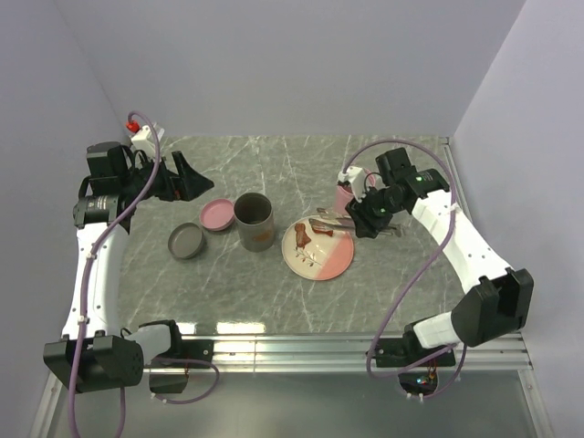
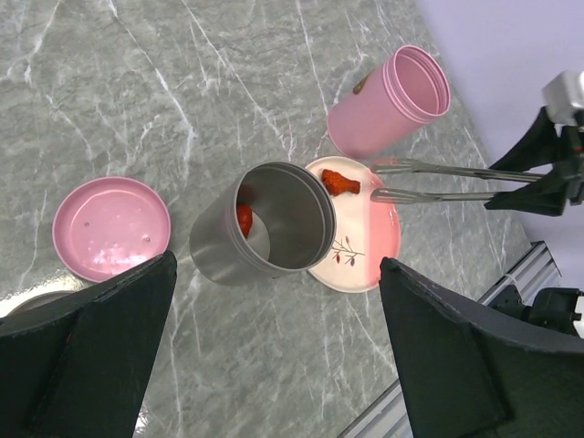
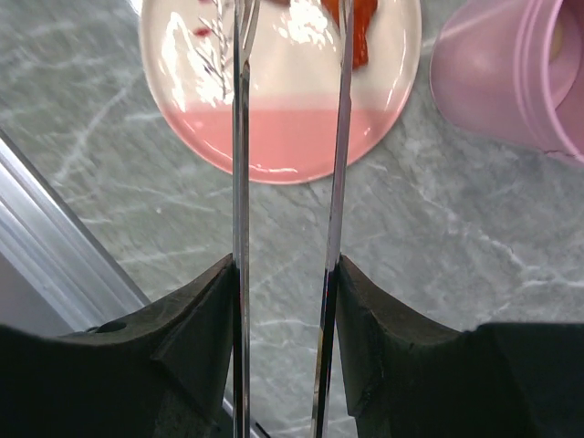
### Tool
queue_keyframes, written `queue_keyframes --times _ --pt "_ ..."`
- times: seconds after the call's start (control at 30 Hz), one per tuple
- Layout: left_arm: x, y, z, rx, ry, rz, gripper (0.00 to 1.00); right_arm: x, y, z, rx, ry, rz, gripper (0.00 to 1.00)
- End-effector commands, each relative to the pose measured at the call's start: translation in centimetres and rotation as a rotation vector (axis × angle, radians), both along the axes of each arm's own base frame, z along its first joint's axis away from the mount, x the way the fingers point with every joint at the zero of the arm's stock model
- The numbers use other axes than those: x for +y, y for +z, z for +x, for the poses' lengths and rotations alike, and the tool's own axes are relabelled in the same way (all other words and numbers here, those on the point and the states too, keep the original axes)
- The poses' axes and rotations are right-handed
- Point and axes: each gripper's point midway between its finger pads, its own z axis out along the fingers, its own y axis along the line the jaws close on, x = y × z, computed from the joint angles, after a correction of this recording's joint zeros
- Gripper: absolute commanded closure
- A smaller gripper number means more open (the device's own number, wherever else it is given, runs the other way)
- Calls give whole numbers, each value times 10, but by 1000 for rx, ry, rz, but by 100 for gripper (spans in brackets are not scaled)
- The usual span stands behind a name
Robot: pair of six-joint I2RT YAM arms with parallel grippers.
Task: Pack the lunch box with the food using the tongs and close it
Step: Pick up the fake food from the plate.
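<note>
Right tool (image 3: pixel 285 274) tight around tongs (image 3: pixel 241 137), left tool (image 1: pixel 189 176) wide; red food (image 2: pixel 244 219) inside grey canister (image 2: pixel 214 251)

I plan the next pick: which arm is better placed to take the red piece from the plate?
The right arm: its jaws hold the tongs, whose tips are over the plate beside the red piece. On the left arm the jaws are open, empty and farther away.

You've got a round glossy plate (image 1: pixel 333 263), half cream, half pink, with a thin sprig drawing, flat on the grey marble-veined tabletop (image 1: pixel 274 164), right of centre. A ribbed aluminium rail (image 1: pixel 301 345) runs along the near edge. Plain pale walls (image 1: pixel 274 64) stand behind.
</note>
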Motion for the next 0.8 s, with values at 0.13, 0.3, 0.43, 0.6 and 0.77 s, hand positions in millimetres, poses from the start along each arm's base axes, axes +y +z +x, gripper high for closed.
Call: queue_keyframes --times 0.13,0.3,0.43,0.6,0.77 --pt "0 14 -9 -77 -21 33 1 -9 -22 33 -72 -36 -66 48" --pt "0 12 -10 -79 -24 35 1 -8 -37 36 -38 -42 -74 46" --pt "-1 11 -8 -75 -31 29 1 -8 -44 36 -20 -38 -78 46" --pt "-1 9 -7 -67 -29 27 1 -6 -52 33 11 -32 -73 46" --pt "0 6 -6 -64 -24 33 1 -6 -63 27 42 -29 -69 46"
